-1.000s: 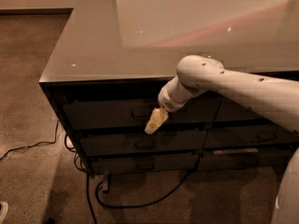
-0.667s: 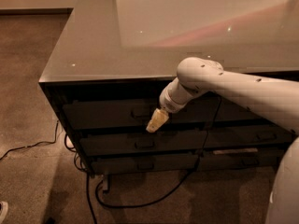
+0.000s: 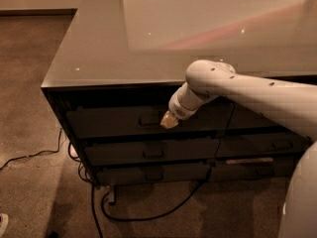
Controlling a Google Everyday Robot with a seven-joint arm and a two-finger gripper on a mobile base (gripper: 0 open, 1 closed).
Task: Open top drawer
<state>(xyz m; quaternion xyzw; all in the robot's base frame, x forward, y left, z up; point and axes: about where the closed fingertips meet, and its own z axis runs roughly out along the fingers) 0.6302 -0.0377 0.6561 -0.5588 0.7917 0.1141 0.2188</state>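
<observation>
The hand (image 3: pixel 169 120) has stayed about level before the top drawer (image 3: pixel 106 123), just right of its loop handle (image 3: pixel 150 121), likely lining up a pull; how open it is I cannot tell.

Thick tubular arm (image 3: pixel 257 95), smooth white casing; rounded elbow housing dotted with small dark marks. Wrist narrows to a ringed white collar. Small pale-tan gripper (image 3: pixel 169 121) at centre of frame. Curved white base shell (image 3: pixel 299 197), lower right edge.

Dim warm light is being cast; glare is being reflected off the tabletop (image 3: pixel 198 29) above the gripper (image 3: pixel 169 121), lit against the shadowed top drawer (image 3: pixel 109 121).
</observation>
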